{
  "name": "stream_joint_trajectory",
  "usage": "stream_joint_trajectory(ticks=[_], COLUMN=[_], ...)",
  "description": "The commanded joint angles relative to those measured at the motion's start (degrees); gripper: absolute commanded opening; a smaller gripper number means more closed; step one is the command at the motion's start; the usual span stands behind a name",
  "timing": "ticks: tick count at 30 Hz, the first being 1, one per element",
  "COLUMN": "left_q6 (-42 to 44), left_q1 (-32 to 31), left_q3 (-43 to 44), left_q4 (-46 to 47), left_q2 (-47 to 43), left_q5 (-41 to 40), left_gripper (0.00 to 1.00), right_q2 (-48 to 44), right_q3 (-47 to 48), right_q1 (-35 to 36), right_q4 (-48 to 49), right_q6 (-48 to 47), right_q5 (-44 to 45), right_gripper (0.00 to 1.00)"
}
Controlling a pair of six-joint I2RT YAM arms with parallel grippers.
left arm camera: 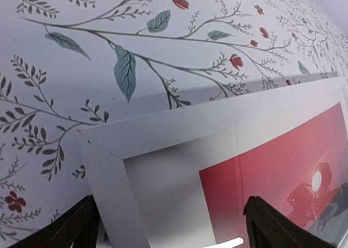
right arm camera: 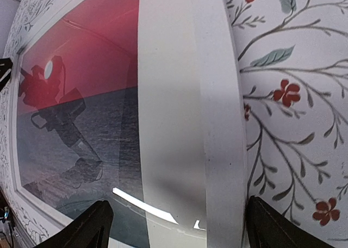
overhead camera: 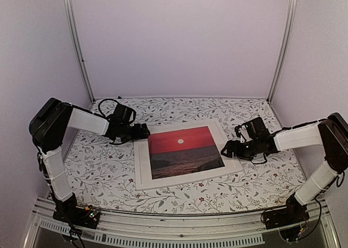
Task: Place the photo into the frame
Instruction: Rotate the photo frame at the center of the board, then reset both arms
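End effectors [overhead camera: 145, 131] [overhead camera: 226, 149] flanking photo [overhead camera: 185, 152], long axis left-right

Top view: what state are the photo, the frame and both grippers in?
photo: flat, face up, inside the frame.
frame: lying flat on the table.
left gripper: open, at the frame's far left corner.
right gripper: open, at the frame's right edge.

Left arm [overhead camera: 54, 169] and right arm [overhead camera: 296, 138] alike: smooth white link covers between bulky matte black joints, all-black left gripper [overhead camera: 142, 131] and right gripper [overhead camera: 228, 149], thin black cables [overhead camera: 99, 105] looping by wrists, black bases [overhead camera: 76, 212] with small coloured wiring.
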Motion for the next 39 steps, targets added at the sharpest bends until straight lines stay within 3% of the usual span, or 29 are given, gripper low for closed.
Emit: stream_joint_trajectory(ticks=[1,8,13,21,25,30,39], left_q6=[4.2,7.1,8.2,11.6,12.6,12.8,13.3], left_q1=[-1.3,-1.3,-1.1,-1.1,-1.1,-1.1,-1.0], left_q3=[5.0,9.6,8.8,0.7,-3.6,-9.4,-12.9], left_q4=[-0.8,-1.5,-3.0,-5.9,-6.2,-5.5,-10.4], left_q2=[3.7,6.6,2.9,-14.0,-25.4,-37.1,-50.5], left_q5=[10.5,14.9,9.5,-10.6,-16.7,-20.0,-18.4], left_gripper=[0.95,0.95,0.95,1.0,1.0,1.0,1.0], right_q2=[-3.9,-12.7,-16.8,-16.8,-17.7,-21.3,-28.1], right_q3=[-5.7,-11.4,-8.9,2.0,6.3,9.4,10.7], right_q1=[6.0,8.8,8.8,8.3,7.3,5.9,4.1], right_q4=[-3.7,-3.7,-10.9,-22.2,-24.1,-24.1,-22.2], right_q6=[8.4,13.6,12.4,6.3,2.1,-3.0,-8.5], right_q5=[-6.3,-5.5,3.0,19.2,24.3,29.8,34.0], right_gripper=[0.88,0.89,0.96,0.99,0.99,0.99,0.99])
